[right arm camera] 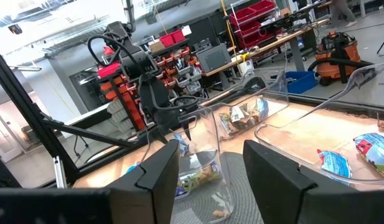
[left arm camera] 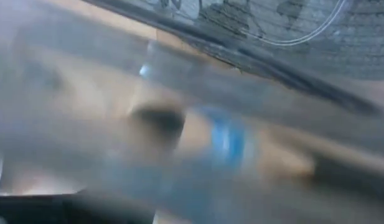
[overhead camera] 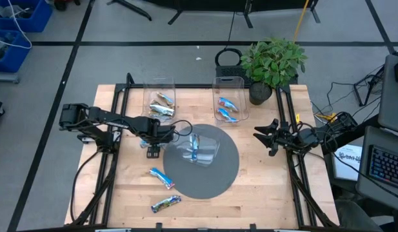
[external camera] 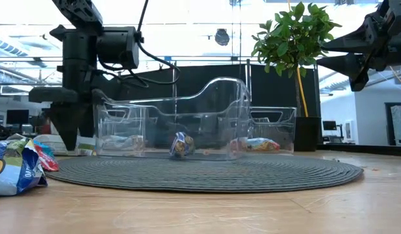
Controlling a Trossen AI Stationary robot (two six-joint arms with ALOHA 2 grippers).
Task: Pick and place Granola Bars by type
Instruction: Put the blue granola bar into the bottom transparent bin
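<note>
The Granola Bars are split up: tan-green ones sit in the clear bin (overhead camera: 160, 103) at about eleven o'clock on the worktop (overhead camera: 263, 187), bright blue ones in the bin (overhead camera: 229, 100) at one o'clock, one bar lies in the middle bin (overhead camera: 202, 149) on the grey round mat (overhead camera: 224, 174), and three wait loose, a blue bar (overhead camera: 161, 177) and a greenish bar (overhead camera: 166, 203) near seven o'clock and a blue one under my left hand. My left hand (overhead camera: 153, 149) hangs just off the mat's nine o'clock edge, fingers apart and, as far as I can judge, carrying nothing, so I take this as the gap between a drop and the next pick. The next move calls for closing my fingers where they are, on the blue bar under my left hand. My right hand (overhead camera: 271, 138) waits at three o'clock, fingers apart, empty. The high and low views both show loose bars; the low view shows my left fingers clear of the worktop; my left wrist view is a smear, perhaps a blue wrapper.
</note>
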